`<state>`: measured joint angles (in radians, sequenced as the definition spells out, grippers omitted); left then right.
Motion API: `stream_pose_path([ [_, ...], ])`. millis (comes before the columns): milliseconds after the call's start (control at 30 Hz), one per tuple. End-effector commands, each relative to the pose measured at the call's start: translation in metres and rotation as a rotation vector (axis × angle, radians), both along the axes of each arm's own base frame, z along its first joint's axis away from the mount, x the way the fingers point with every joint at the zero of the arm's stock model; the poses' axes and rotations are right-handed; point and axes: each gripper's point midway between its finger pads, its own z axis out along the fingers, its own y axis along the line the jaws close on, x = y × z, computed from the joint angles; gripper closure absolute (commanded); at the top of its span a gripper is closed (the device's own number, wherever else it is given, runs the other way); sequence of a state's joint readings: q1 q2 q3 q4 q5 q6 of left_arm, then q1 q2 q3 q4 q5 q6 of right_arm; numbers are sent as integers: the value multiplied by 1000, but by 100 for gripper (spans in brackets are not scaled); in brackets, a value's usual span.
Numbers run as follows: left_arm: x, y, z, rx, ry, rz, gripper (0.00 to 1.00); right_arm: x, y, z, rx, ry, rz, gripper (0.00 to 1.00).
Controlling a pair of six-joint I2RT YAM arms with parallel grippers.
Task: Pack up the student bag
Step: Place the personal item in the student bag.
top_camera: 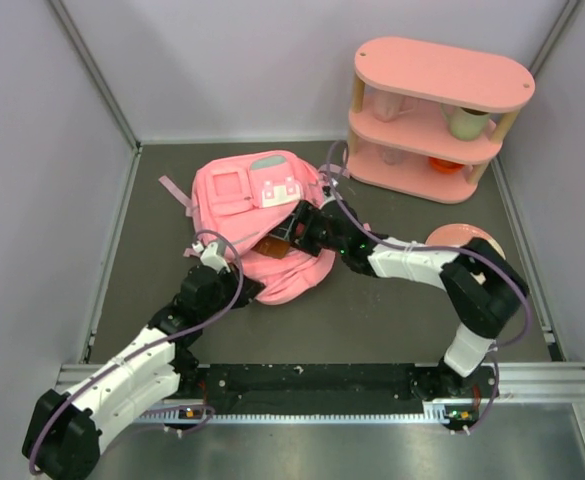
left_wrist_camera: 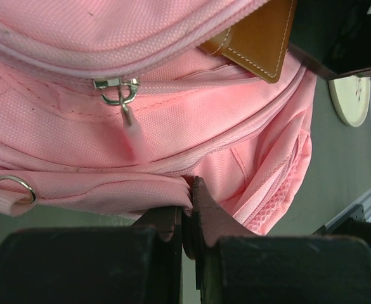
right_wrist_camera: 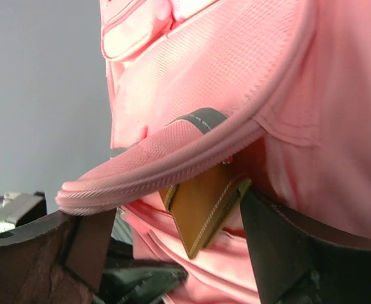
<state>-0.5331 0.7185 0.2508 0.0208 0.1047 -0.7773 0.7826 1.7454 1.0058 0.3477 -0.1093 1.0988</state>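
Counted from above: one pink student bag (top_camera: pixel 257 210), lying flat on the dark table (top_camera: pixel 322 320) left of centre. One pink oval shelf unit (top_camera: pixel 442 75) of three tiers at the far right corner. One round disc (top_camera: pixel 460 236) on the table beside the right arm. Two arms, the left ending at the bag's near end, the right at its middle.

Shown only by the left wrist camera: left claw (left_wrist_camera: pixel 189 212) pinched fully together on a fold of the bag's edge, plus one metal zip pull (left_wrist_camera: pixel 123 95) and one D-ring (left_wrist_camera: pixel 11 185).

Shown best by the right wrist camera: right claw (right_wrist_camera: pixel 169 209) spread wide, gripping nothing. Between its fingers, one brown leather piece (right_wrist_camera: pixel 204 206) with pale stitching, tucked under the bag's raised lip.

Mint-and-white patch (top_camera: pixel 272 185) on the bag's front too small to read for lettering.
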Motion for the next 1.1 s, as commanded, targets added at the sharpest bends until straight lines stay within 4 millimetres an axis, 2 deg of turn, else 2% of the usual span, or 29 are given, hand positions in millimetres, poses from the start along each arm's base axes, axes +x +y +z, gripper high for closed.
stream_pose_path([
  [0, -34, -38, 39, -111, -47, -277, 100, -3, -66, -14, -227, -74, -103, 20],
  [67, -33, -39, 39, -109, -44, -279, 100, -14, -76, -19, -243, -64, -98, 18],
  [100, -32, -40, 39, -108, -41, -280, 100, -17, -78, -14, -227, -62, -98, 18],
  [200, -31, -42, 39, -108, -37, -288, 100, -32, -67, -10, -136, -34, -22, 29],
  [233, -31, -42, 39, -108, -36, -288, 100, -34, -61, -6, -93, -32, -5, 44],
  [300, -31, -41, 39, -103, -35, -283, 100, -45, -51, -1, -23, -5, 30, 60],
  [333, -31, -41, 38, -103, -38, -282, 100, -47, -49, 1, -7, -3, 35, 77],
  [433, -31, -39, 37, -98, -38, -277, 100, -57, -34, 10, 34, -18, 81, 100],
  [533, -32, -39, 36, -100, -36, -278, 100, -63, -18, 16, 63, -26, 130, 100],
  [633, -34, -39, 35, -99, -36, -284, 100, -50, -12, 12, 48, -30, 103, 100],
  [667, -35, -39, 35, -101, -35, -288, 100, -43, -9, 18, 61, -49, 91, 100],
  [733, -36, -38, 33, -96, -31, -289, 100, -30, -8, 17, 65, -56, 50, 100],
  [767, -38, -38, 32, -93, -27, -291, 100, -17, -7, 24, 65, -78, 12, 100],
  [867, -40, -35, 28, -96, -24, -286, 100, 11, -14, 22, 32, -94, -82, 100],
  [967, -41, -34, 26, -99, -25, -280, 100, 28, -19, 18, 55, -68, -123, 100],
  [1033, -39, -33, 28, -96, -33, -273, 100, 24, -20, 14, 30, -64, -108, 98],
  [1067, -41, -31, 23, -82, -9, -267, 100, 15, -21, 10, 14, -62, -73, 96],
])
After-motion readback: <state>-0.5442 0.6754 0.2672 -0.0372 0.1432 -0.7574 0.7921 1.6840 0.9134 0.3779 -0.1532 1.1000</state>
